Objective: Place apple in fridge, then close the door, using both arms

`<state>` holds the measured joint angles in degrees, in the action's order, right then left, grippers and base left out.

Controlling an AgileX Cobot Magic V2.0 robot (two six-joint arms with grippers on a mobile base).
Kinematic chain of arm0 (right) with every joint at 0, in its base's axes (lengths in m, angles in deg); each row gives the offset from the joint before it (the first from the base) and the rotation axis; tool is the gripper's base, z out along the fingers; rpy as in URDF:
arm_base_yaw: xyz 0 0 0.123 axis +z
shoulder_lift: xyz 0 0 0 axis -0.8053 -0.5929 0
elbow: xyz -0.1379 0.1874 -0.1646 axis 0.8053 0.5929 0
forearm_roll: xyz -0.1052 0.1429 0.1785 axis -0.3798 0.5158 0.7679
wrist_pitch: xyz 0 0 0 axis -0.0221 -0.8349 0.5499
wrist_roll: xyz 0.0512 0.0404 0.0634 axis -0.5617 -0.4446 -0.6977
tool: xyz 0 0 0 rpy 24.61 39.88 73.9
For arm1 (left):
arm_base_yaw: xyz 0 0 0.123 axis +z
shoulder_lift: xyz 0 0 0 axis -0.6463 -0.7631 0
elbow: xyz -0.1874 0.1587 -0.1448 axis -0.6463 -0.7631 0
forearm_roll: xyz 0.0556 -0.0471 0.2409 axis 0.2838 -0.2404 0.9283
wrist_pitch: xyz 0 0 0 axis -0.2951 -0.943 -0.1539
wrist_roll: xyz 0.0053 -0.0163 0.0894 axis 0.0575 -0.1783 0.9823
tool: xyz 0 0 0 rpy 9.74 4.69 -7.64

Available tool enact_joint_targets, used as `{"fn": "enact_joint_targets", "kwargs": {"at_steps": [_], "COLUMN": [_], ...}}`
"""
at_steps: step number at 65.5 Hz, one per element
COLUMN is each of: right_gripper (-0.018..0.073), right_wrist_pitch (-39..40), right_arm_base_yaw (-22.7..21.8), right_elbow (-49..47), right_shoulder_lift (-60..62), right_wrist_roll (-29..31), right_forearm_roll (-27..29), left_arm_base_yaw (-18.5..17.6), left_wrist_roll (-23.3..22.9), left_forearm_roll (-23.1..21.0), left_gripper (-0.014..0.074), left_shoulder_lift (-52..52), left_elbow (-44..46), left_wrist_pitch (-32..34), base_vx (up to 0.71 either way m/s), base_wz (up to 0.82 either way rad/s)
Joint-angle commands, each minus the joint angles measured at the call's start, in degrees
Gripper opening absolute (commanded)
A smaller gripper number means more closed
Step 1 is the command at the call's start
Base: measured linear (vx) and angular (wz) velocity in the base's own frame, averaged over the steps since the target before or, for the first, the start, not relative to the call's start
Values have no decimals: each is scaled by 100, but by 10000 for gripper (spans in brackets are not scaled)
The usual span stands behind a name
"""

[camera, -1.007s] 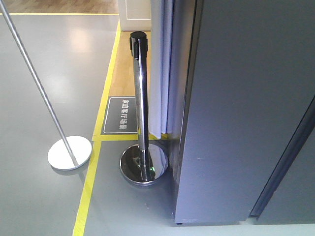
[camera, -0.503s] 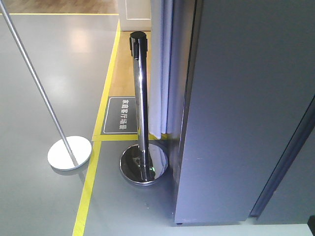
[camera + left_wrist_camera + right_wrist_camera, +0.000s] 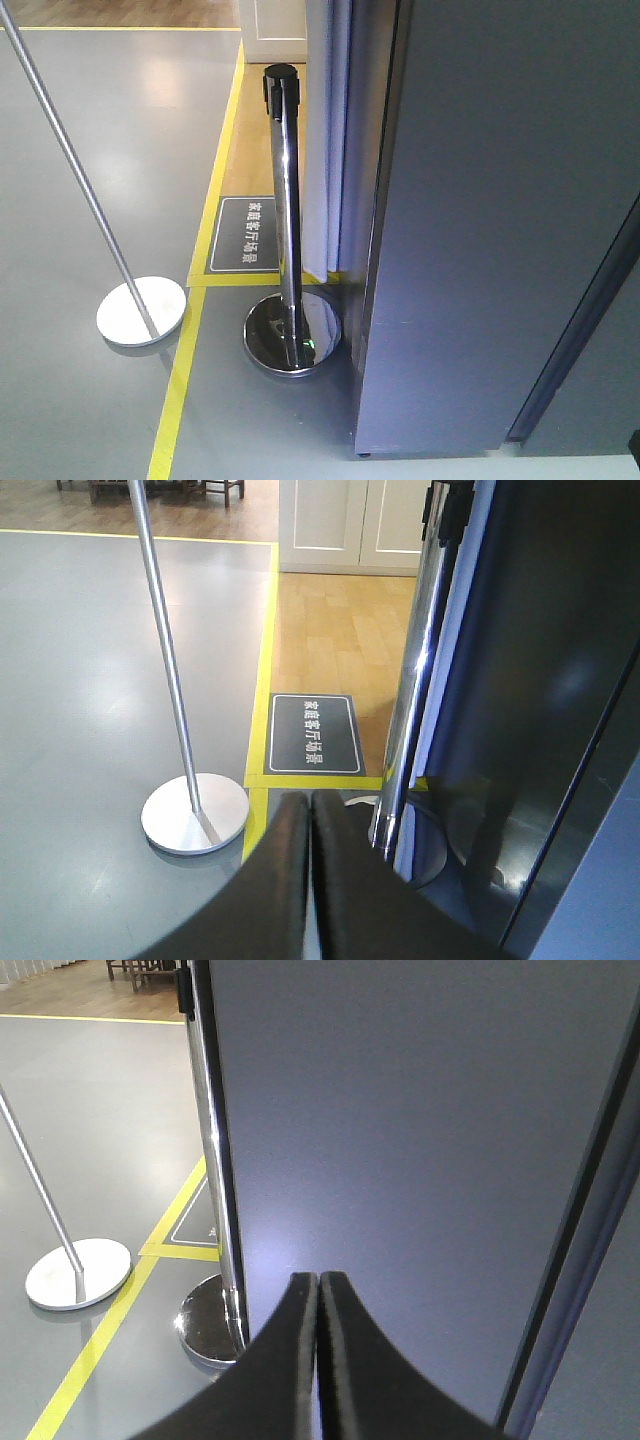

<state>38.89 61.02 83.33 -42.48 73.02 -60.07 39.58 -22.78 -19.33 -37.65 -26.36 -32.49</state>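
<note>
Your left gripper [image 3: 310,802] has its fingers [image 3: 285,860] clenched together with nothing between them. It points over the grey floor [image 3: 80,680] toward the black floor sign [image 3: 315,733] at 12 o'clock. The matte pole stand [image 3: 190,810] sits at its 10 o'clock and the chrome stanchion [image 3: 405,740] at 2 o'clock. Your right gripper [image 3: 318,1280] is clenched too, empty, aimed at the flat dark grey side of the fridge [image 3: 400,1140], which fills the wrist view from 12 to 3 o'clock. In the front view the fridge [image 3: 500,220] stands with the stanchion [image 3: 285,200] just beside it at 9 o'clock. You cannot see the apple in any view.
</note>
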Motion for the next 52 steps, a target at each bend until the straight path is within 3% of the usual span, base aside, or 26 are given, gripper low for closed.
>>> {"fn": "enact_joint_targets", "kwargs": {"at_steps": [1, 52], "right_gripper": [-8, -8], "right_wrist_pitch": [447, 383], "right_arm_base_yaw": [20, 20], "right_elbow": [49, 49], "right_shoulder_lift": [66, 66], "right_wrist_roll": [49, 55], "right_forearm_roll": [-7, 8], "left_arm_base_yaw": [-5, -5], "left_wrist_roll": [-35, -35], "left_forearm_roll": [-18, -18], "left_gripper": [-5, -5], "left_shoulder_lift": [81, 81], "left_elbow": [-115, -115], "left_wrist_pitch": [420, 420], "base_vx": [0, 0], "base_wz": [0, 0]}}
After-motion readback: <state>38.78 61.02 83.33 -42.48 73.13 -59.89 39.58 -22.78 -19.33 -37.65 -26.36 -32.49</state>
